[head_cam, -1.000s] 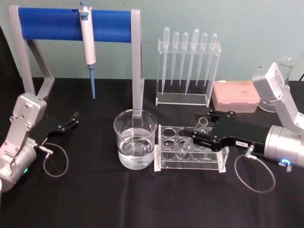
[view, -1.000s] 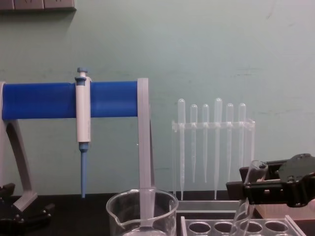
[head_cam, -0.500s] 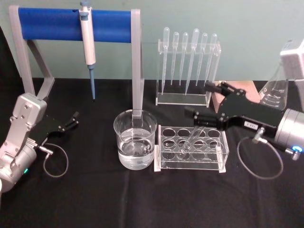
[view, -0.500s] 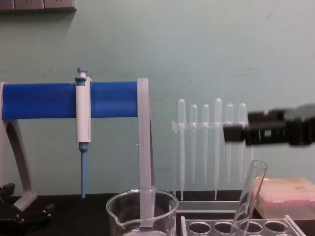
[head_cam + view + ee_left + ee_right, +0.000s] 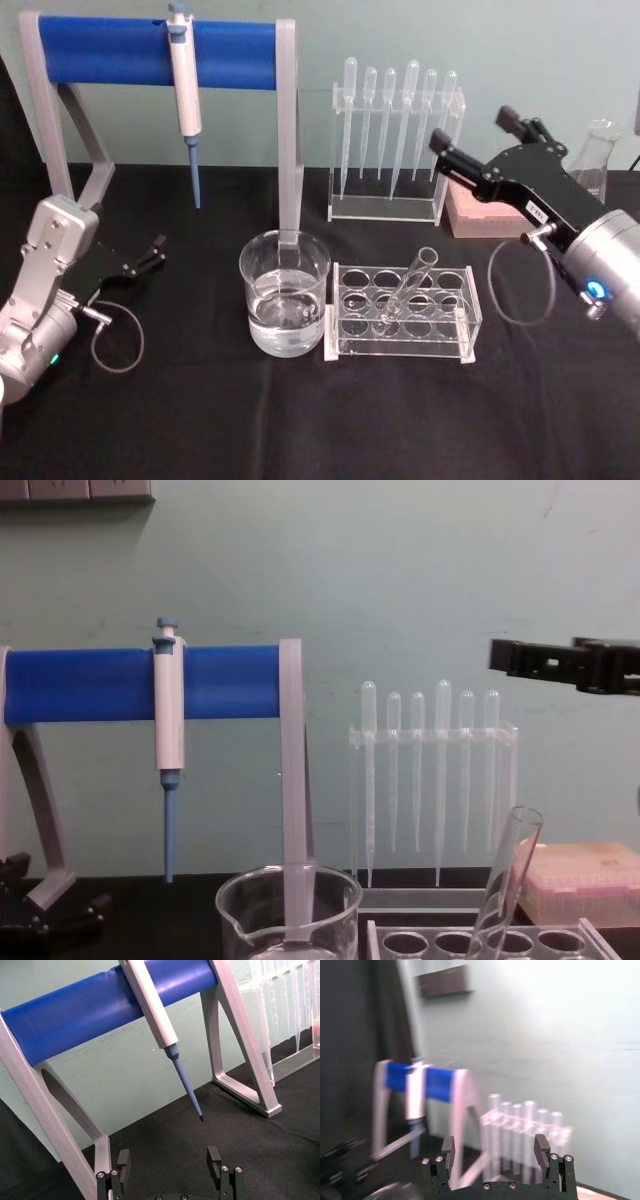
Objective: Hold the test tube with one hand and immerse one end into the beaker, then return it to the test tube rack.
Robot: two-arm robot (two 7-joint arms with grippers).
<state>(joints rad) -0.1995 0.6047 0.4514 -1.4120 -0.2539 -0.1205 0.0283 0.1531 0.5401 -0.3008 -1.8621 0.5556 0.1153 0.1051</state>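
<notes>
The test tube (image 5: 409,285) leans in a hole of the clear rack (image 5: 460,325), free of any gripper; its rim also rises at the bottom of the chest view (image 5: 507,875). Left of the rack stands the beaker (image 5: 285,300), part full of clear liquid, its rim low in the chest view (image 5: 288,892). My right gripper (image 5: 472,130) hangs open and empty well above and behind the rack, high on the right in the chest view (image 5: 540,658), jaws apart in its wrist view (image 5: 495,1147). The left gripper (image 5: 150,252) rests open at the far left (image 5: 169,1160).
A blue-barred stand (image 5: 150,50) holding a pipette (image 5: 184,80) spans the back left. A rack of plastic pipettes (image 5: 395,140), a pink tip box (image 5: 475,215) and a glass flask (image 5: 598,150) line the back right, close to the raised right gripper.
The right gripper has let go of the test tube, then risen and drawn back to the right. The tube stays leaning in the rack. The left arm has not moved.
</notes>
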